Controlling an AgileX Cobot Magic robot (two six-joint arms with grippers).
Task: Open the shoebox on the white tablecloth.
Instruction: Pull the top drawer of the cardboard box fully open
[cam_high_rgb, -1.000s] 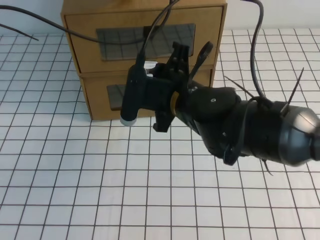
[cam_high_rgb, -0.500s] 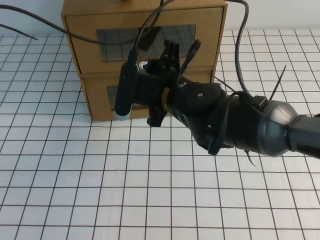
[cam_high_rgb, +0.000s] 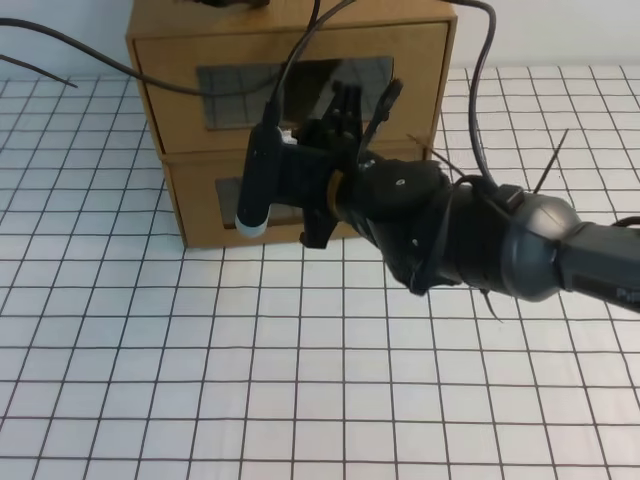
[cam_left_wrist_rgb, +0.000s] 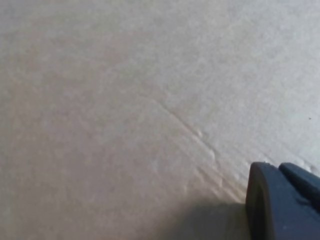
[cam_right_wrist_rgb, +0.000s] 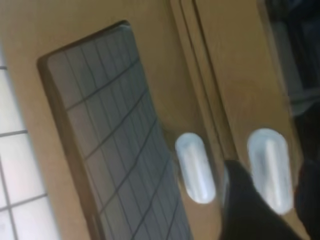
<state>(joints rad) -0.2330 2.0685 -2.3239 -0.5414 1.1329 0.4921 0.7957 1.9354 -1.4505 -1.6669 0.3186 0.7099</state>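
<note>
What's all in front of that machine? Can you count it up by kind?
Brown cardboard drawer boxes with clear windows: 2 (upper, lower)
Small white tab handles: 2 ()
White grid-printed tablecloth: 1
Total: 5

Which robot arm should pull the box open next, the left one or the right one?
Probably the right: its open gripper is at the shoebox front, near the white tabs. The left gripper only faces plain cardboard.

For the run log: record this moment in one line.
right claw: open, at white tab | shoebox: upper box, drawer shut | left claw: by cardboard, state unclear
</note>
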